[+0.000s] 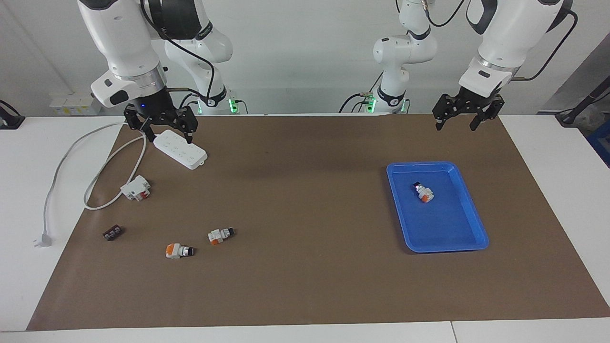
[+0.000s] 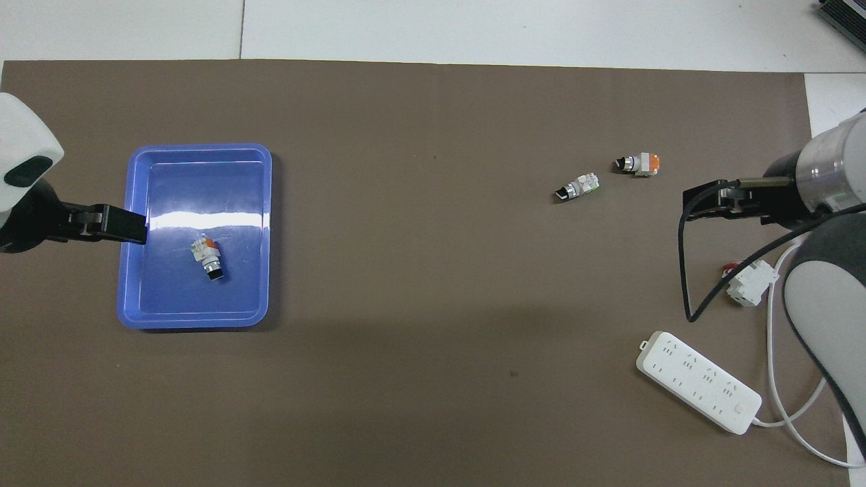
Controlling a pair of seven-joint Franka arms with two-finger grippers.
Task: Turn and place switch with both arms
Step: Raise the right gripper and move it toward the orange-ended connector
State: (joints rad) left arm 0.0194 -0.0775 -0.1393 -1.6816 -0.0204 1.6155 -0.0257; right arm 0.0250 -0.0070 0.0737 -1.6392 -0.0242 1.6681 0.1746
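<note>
While both grippers, left [image 1: 461,117] and right [image 1: 162,127], hang wide open, I count three switches: one [image 1: 423,192] in the blue tray [image 1: 472,228], two [image 1: 221,235] [image 1: 179,250] on the mat.

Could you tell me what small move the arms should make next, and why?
Probably the right gripper, open over the mat, should move to the nearer loose switch: one switch already lies in the blue tray, two remain on the mat.

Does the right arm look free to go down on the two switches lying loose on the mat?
Probably yes: the right gripper hangs open over the mat, and both loose switches lie uncovered with nothing over them.
</note>
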